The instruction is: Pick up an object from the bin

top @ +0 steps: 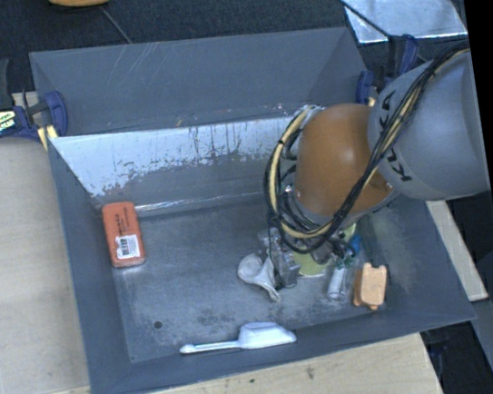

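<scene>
While the gripper hung low over the floor of the bin, right of centre and toward the near wall, the orange wrist cover and looped cables of the arm screened most of it. Whether it stood wide or narrow could not be told, and nothing could be seen held in it. Its tip sat at the right side of a pale, crumpled white piece, touching it or just beside it; which of the two could not be settled. Just right of the tip lay a flat yellow-green thing, partly under the cables. Further right were a small clear bottle-like item and, close against that, a tan-orange spongy block. Well apart from this cluster, an orange bar with a white label lay at the left of the floor, and a white scoop lay along the near wall.

The step in hand looked like the descent onto a target, at or close to the grasp itself, with the crumpled white piece nearest. Lifting was not yet done, since everything lay on the floor. The next move would call for closing squarely on one piece without snagging the yellow-green neighbour, then a straight lift clear of the walls. A soft, crumpled thing might fold out of a shallow pinch.
</scene>
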You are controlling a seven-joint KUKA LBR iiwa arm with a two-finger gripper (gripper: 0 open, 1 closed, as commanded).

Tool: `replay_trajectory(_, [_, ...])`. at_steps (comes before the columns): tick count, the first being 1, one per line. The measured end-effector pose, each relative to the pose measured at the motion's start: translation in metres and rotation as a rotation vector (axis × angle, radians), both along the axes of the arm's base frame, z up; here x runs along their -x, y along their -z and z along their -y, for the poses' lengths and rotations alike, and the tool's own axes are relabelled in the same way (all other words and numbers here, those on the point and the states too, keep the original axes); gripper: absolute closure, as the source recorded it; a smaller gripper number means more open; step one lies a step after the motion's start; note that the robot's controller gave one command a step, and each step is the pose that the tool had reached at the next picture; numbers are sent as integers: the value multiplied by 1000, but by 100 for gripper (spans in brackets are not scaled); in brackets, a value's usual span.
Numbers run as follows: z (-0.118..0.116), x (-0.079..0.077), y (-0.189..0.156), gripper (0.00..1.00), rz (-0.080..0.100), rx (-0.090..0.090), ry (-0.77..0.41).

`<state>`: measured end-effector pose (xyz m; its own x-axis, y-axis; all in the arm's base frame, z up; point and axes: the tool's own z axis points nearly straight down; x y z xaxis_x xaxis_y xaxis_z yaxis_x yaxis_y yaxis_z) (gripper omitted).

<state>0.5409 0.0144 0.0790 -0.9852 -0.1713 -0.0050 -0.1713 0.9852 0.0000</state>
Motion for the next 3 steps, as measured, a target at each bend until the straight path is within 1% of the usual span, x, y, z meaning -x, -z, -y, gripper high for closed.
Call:
replay_trajectory(1, [2,-3,-100,100,-2,1,-12])
replay_trajectory(2, [2,-3,-100,100,-3,0,-12])
replay_trajectory(3, [-19,-20,-167,100,-4,1,-20])
